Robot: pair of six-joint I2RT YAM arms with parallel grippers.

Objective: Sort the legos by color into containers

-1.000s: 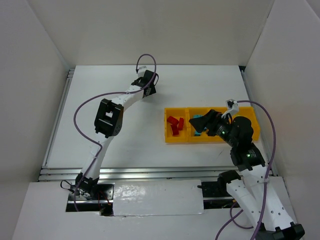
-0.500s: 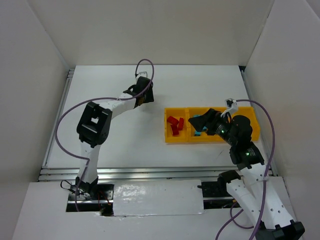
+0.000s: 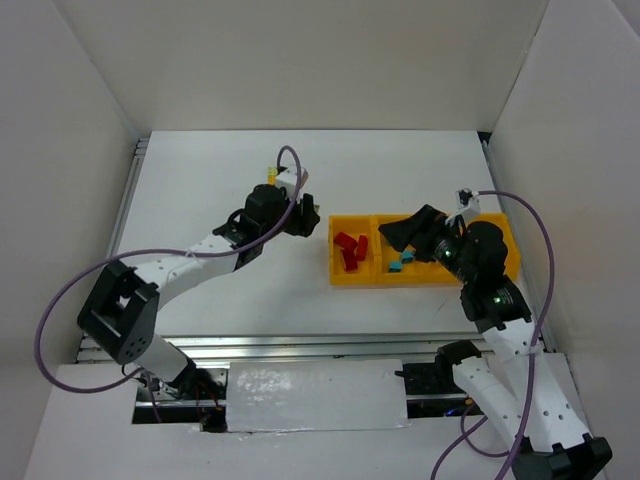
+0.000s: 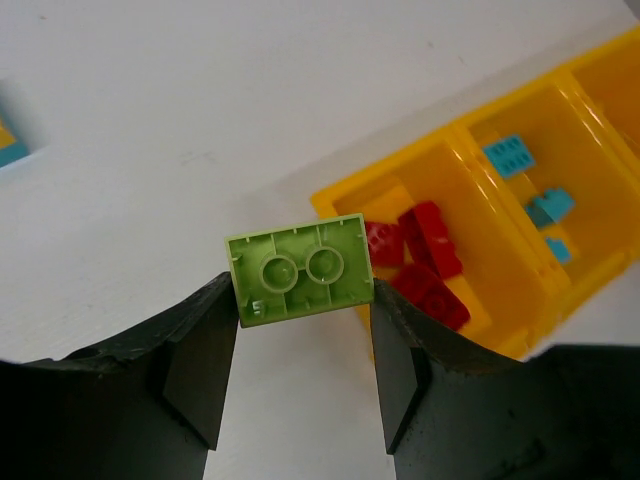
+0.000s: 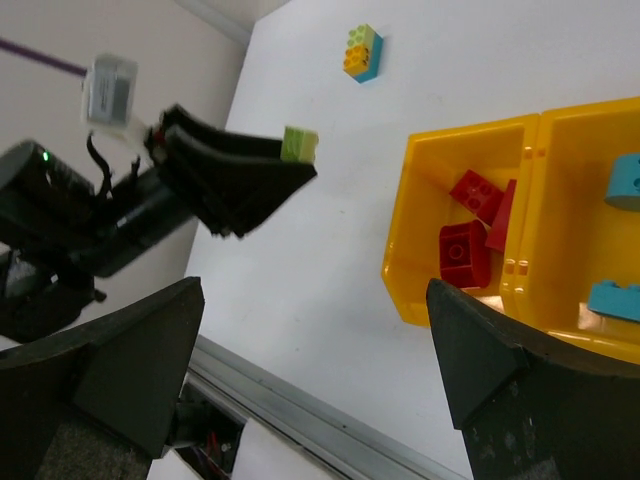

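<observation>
My left gripper (image 3: 297, 214) is shut on a pale green brick (image 4: 300, 270), held above the table just left of the yellow tray (image 3: 333, 270). The brick also shows in the right wrist view (image 5: 299, 143). The tray's leftmost compartment holds red bricks (image 3: 348, 250), and the second one holds teal bricks (image 3: 400, 262). My right gripper (image 3: 402, 233) is open and empty, hovering over the second compartment. A small clump of orange-yellow, green and teal bricks (image 5: 362, 52) lies on the table beyond the left gripper.
White walls enclose the table on the left, back and right. A metal rail (image 3: 300, 345) runs along the near edge. The left arm's purple cable (image 3: 60, 300) loops out to the left. The tray's right end is partly hidden behind my right arm.
The left arm has swung from the back of the table toward the tray's left end, carrying the green brick. The right gripper has shifted slightly back over the tray.
</observation>
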